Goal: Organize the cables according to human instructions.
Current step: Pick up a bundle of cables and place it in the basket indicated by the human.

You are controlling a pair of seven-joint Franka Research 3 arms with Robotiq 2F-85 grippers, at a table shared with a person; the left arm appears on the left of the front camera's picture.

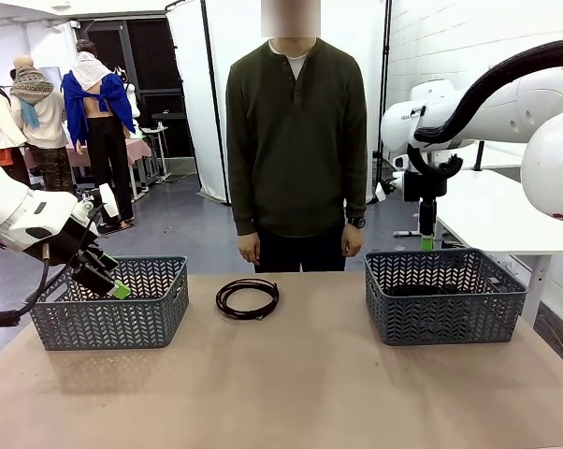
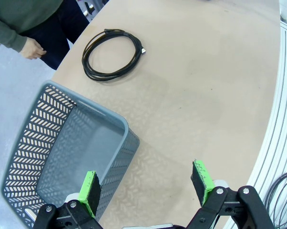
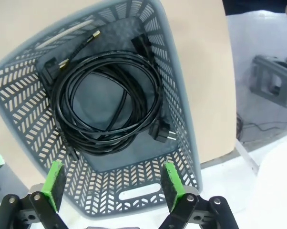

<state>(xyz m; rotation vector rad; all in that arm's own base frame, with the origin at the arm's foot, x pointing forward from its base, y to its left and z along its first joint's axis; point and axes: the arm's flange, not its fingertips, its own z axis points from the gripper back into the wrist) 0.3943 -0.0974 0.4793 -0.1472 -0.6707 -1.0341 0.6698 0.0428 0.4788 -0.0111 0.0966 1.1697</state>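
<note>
One black cable coil [image 1: 247, 298] lies on the brown table between the two baskets, in front of the human [image 1: 297, 140], who stands with both hands down. That coil [image 2: 112, 53] lies well ahead of my left gripper [image 2: 146, 186], which is open and empty. My left gripper [image 1: 113, 283] hovers on the near side of the left grey basket [image 1: 113, 323], which is empty [image 2: 29, 143]. My right gripper [image 3: 113, 180] is open and empty above the right grey basket [image 3: 19, 105]. Coiled black cables [image 3: 110, 105] with chunky plugs lie in that basket. My right gripper [image 1: 427, 241] hangs over its middle.
The right basket [image 1: 445, 313] stands at the table's right, the left basket at the left. The person's hand [image 2: 34, 47] hangs near the far table edge. Bare tabletop lies between the baskets and toward the front edge. A white table stands off to the right.
</note>
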